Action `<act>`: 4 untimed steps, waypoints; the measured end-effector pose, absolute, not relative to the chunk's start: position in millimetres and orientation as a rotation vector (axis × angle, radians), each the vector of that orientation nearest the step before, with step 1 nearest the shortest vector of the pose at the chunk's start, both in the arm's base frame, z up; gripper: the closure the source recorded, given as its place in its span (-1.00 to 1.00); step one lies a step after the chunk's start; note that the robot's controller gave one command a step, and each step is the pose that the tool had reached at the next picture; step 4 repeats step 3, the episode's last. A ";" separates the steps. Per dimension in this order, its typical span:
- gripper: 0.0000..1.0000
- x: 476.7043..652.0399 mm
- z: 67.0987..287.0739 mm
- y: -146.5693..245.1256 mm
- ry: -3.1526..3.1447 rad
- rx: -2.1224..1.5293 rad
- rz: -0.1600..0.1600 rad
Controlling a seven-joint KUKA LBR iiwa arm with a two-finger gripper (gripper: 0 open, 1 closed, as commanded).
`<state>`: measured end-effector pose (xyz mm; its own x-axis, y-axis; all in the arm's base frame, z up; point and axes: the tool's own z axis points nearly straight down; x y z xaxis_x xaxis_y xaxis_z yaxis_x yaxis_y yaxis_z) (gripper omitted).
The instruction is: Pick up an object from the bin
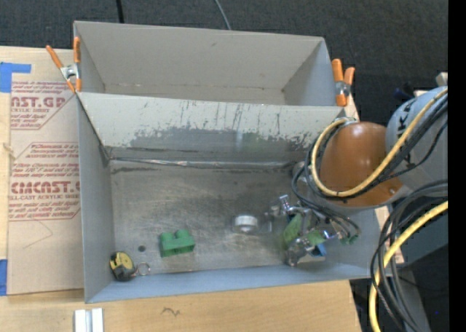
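My gripper point(293, 215) is low in the bin's front right corner, under the orange wrist cover. Right beneath and beside it lies a small clump of things: a green piece point(293, 229), a second green piece point(318, 236) and a blue piece point(317, 250). Whether any of them is held is hidden by the gripper's body. A round silver cap-like thing point(245, 223) rests on the floor just to the gripper's left.
A green block point(177, 243) lies on the floor left of centre. A yellow and black tape measure point(122, 266) sits in the front left corner. The arm and its cables hang over the bin's right wall.
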<state>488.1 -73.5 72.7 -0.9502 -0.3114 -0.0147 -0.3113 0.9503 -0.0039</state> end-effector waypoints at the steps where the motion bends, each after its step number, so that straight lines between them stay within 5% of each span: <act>1: -1.00 485.3 97.2 -130.1 3.105 -0.461 -0.004; 2: 1.00 485.5 96.4 -126.3 3.104 -0.469 0.001; 3: 1.00 482.3 279.5 -135.3 3.011 -0.866 -0.007; 4: 1.00 482.3 279.5 -135.3 3.011 -0.866 -0.007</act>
